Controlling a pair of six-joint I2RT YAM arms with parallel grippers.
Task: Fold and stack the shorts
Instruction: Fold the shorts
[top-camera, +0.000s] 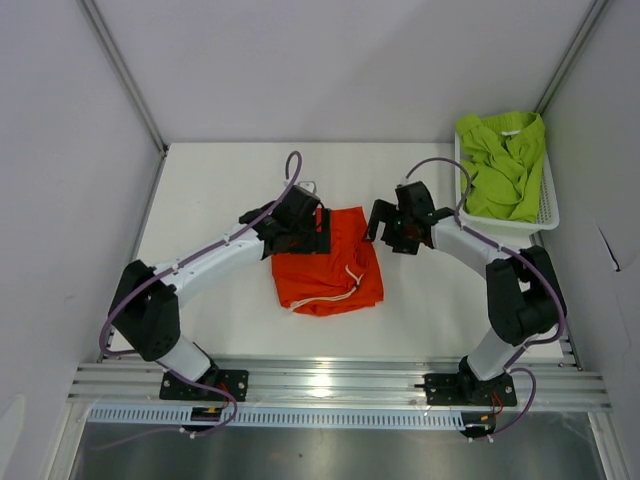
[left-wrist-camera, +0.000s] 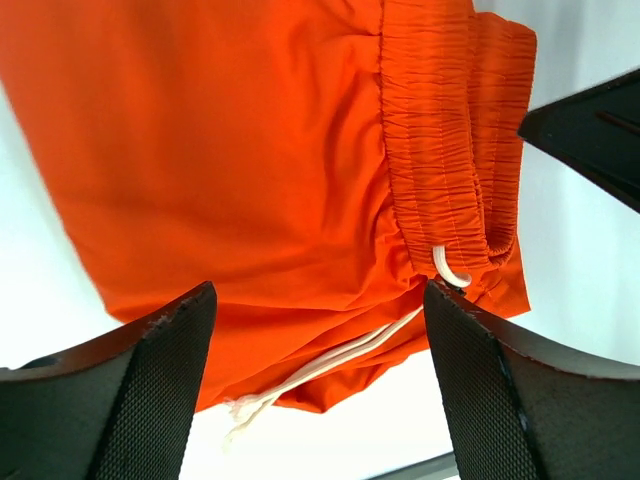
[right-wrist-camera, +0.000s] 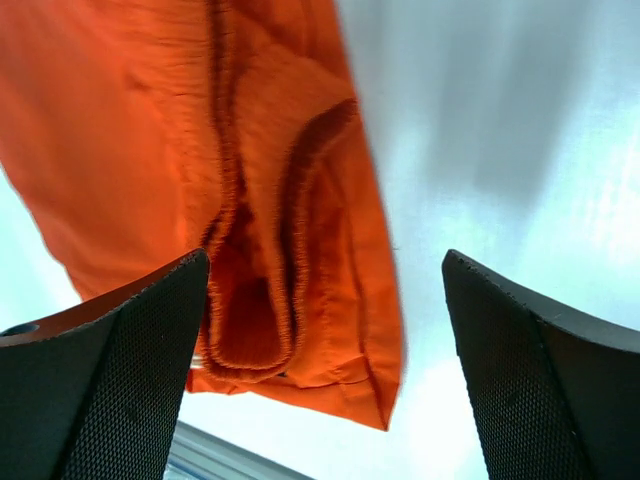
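The orange-red shorts (top-camera: 330, 265) lie folded flat in the middle of the table, their white drawstring (left-wrist-camera: 335, 357) trailing off the near edge. My left gripper (top-camera: 312, 232) hovers over their far left corner, open, and nothing sits between its fingers (left-wrist-camera: 160, 390). My right gripper (top-camera: 385, 228) is just off their far right corner, also open and holding nothing. In the right wrist view the folded waistband and hem of the orange-red shorts (right-wrist-camera: 250, 200) lie to the right of the left finger. The lime green shorts (top-camera: 502, 165) lie crumpled in the basket.
A white mesh basket (top-camera: 548, 212) stands at the back right against the wall. Grey enclosure walls close in the table on the left, back and right. A metal rail (top-camera: 330, 385) carrying the arm bases runs along the near edge.
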